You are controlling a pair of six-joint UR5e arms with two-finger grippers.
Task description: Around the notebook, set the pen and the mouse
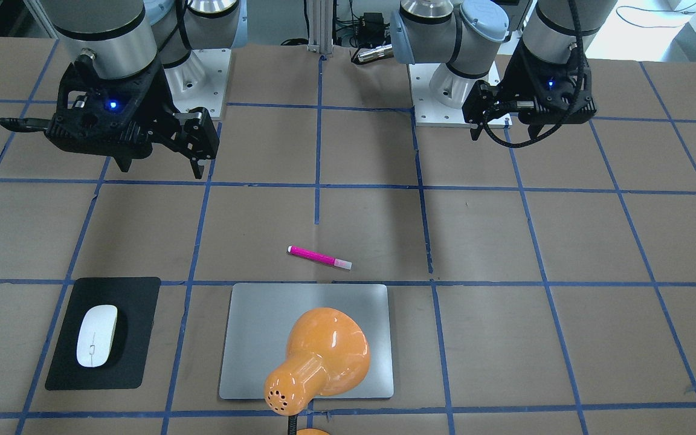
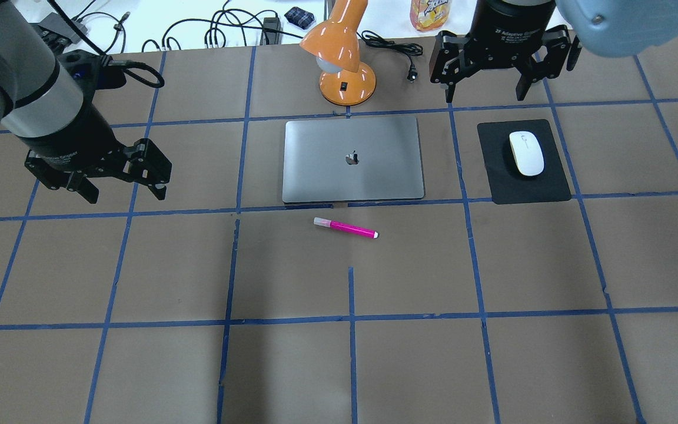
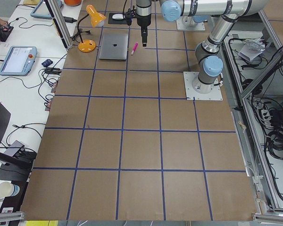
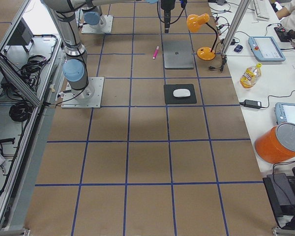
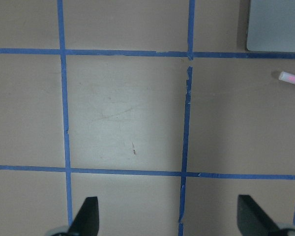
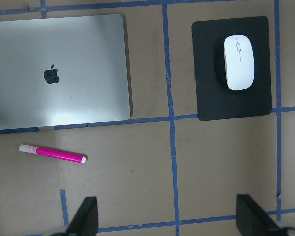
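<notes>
Glossy orange desk lamp [image 2: 342,53] stood just beyond the notebook [image 2: 327,171], its shade leaning over the far edge. Notebook: smooth silver metal, rounded corners, apple logo centred. Pen [image 2: 345,227] lay on the brown bench [image 2: 139,265] just beside the notebook's robot-side edge. Mouse [image 2: 526,153] sat on a matte black mat [image 2: 530,188] to the right. Left jaws and right jaws hung wide open, empty.
</notes>
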